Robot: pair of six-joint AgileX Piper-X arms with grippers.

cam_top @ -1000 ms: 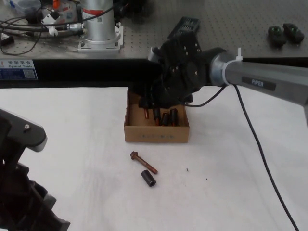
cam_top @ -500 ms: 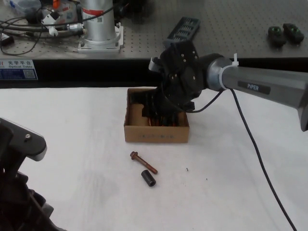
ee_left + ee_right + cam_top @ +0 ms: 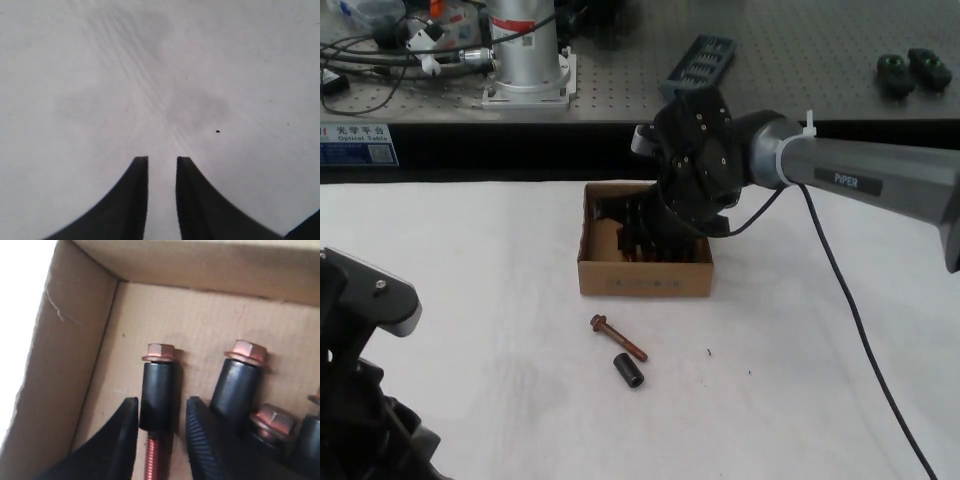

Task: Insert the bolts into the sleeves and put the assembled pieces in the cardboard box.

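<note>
The cardboard box (image 3: 645, 278) stands mid-bench on the white cloth. My right gripper (image 3: 645, 235) reaches down into it. In the right wrist view this gripper (image 3: 159, 402) is part open around an assembled piece (image 3: 159, 390), a black sleeve with a copper bolt head at its end, just above the box floor (image 3: 200, 320). Beside it lie other assembled pieces (image 3: 237, 382). In front of the box, a loose copper bolt (image 3: 618, 337) and a loose black sleeve (image 3: 629, 370) lie on the cloth. My left gripper (image 3: 161, 160) hovers over bare cloth, nearly closed, holding nothing.
The left arm's dark body (image 3: 360, 380) fills the near left corner. Behind the cloth runs a perforated metal table with a metal post (image 3: 525, 50), cables and small black parts (image 3: 912, 68). A black cable (image 3: 860, 320) trails over the cloth on the right.
My right gripper has sunk slightly lower in the box and opened wider. The left arm shifted slightly.
</note>
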